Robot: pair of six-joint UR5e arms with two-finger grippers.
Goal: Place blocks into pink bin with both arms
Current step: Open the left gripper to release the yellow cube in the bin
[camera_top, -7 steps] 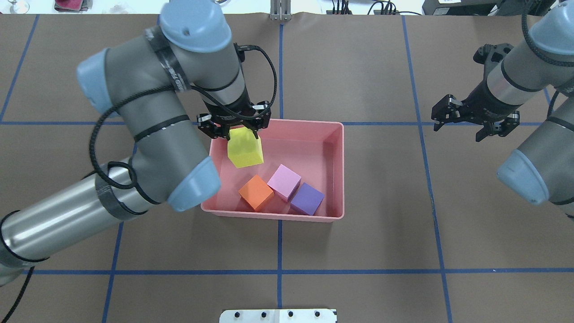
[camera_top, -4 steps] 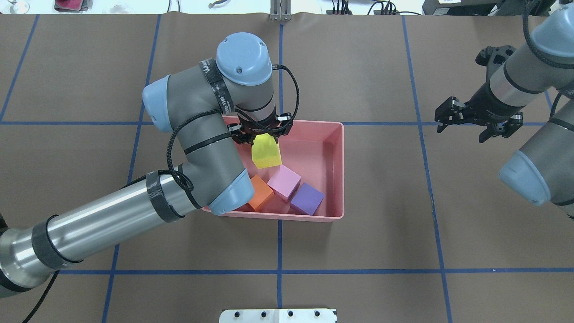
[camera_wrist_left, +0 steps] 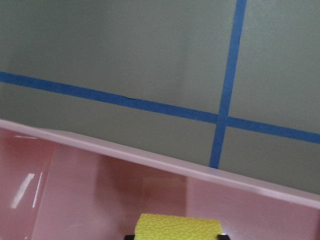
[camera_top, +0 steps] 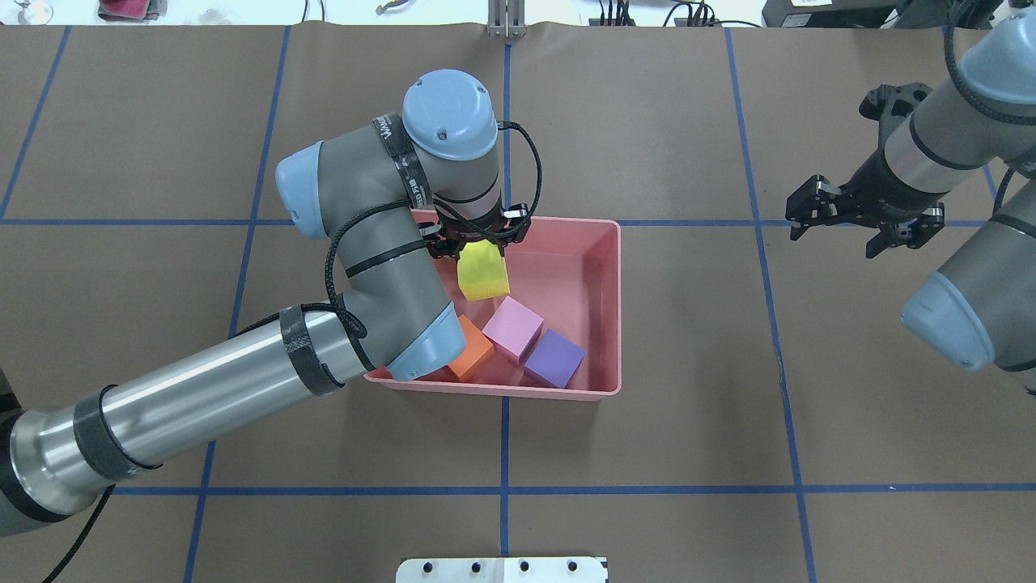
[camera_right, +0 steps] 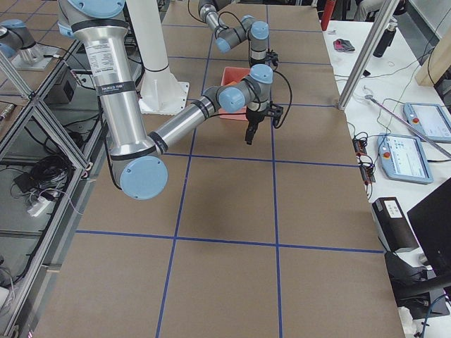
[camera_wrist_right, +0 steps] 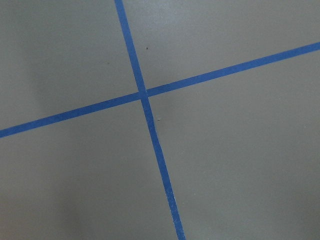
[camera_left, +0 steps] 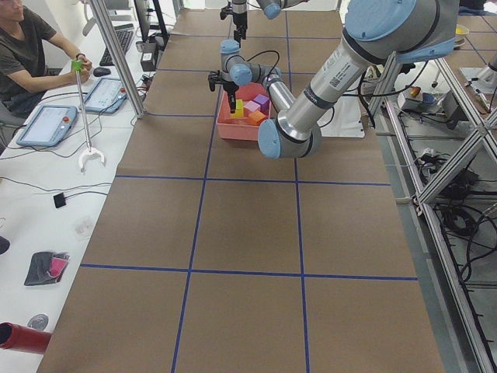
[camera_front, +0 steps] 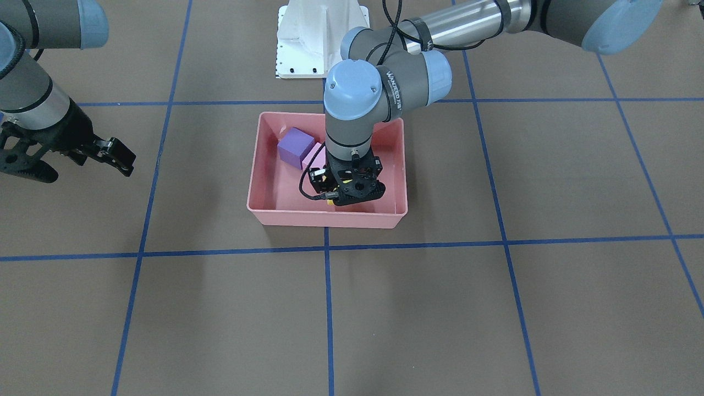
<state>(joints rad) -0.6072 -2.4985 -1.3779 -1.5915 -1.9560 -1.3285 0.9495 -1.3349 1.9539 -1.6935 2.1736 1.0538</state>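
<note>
The pink bin (camera_top: pixel 619 308) sits mid-table. The orange block (camera_top: pixel 476 356), light pink block (camera_top: pixel 512 326) and purple block (camera_top: pixel 554 358) lie in its near half, and my left elbow partly covers the orange one. My left gripper (camera_top: pixel 479 245) is starting to let go of the yellow block (camera_top: pixel 483 277) inside the bin, just above the floor, beside the light pink block. The left wrist view shows the yellow block's top (camera_wrist_left: pixel 180 226) and the bin's far rim (camera_wrist_left: pixel 150 157). My right gripper (camera_top: pixel 866 235) is open and empty over bare table, far right of the bin.
Brown table paper has a grid of blue tape lines (camera_top: pixel 504 445). The white robot base (camera_front: pixel 322 38) stands behind the bin in the front-facing view. My left forearm (camera_top: pixel 202 413) lies across the table left of the bin. An operator's desk with tablets (camera_left: pixel 54 116) runs along one side.
My left arm has swung right and lowered the yellow block from the bin's left rim to deeper inside the bin. The right gripper has barely shifted.
</note>
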